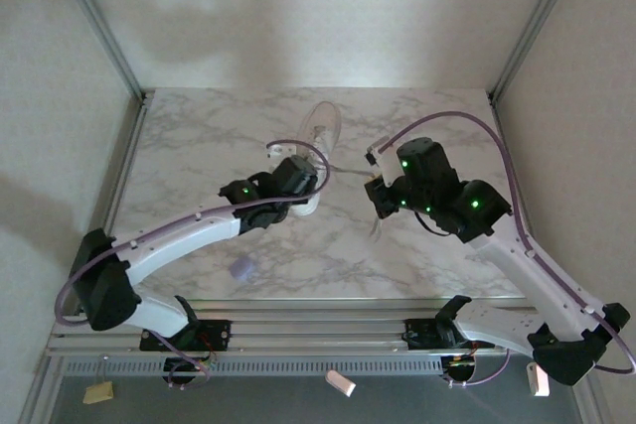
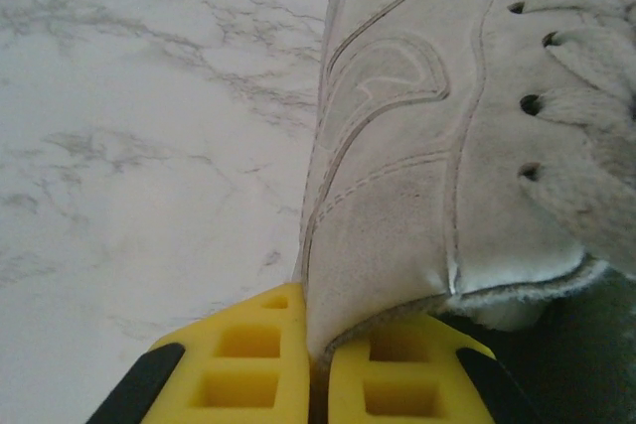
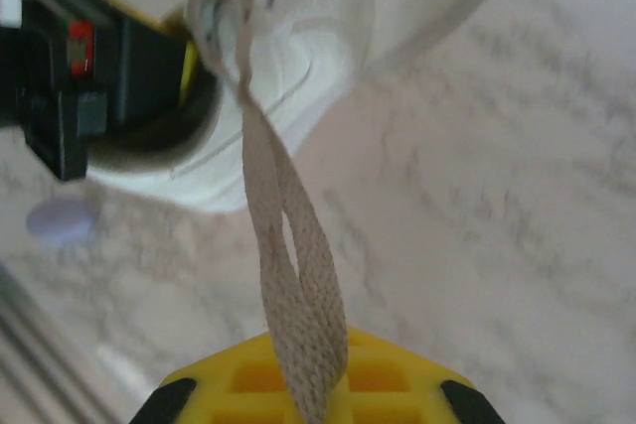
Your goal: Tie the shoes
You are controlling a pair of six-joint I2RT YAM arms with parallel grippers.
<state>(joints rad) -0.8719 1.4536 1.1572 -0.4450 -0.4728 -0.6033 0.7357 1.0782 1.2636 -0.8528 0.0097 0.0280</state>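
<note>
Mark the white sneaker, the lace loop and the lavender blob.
white sneaker point(image 2: 397, 146): left wrist view, on its side panel.
lace loop point(image 3: 308, 320): right wrist view, on the lower end where the strands meet.
lavender blob point(image 1: 239, 268): top external view, on its middle.

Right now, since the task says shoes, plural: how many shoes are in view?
1. The white sneaker is held up over the table's centre, its collar pinched by the left claw, its lace pinched by the right claw. The arms cover some surface.
</note>
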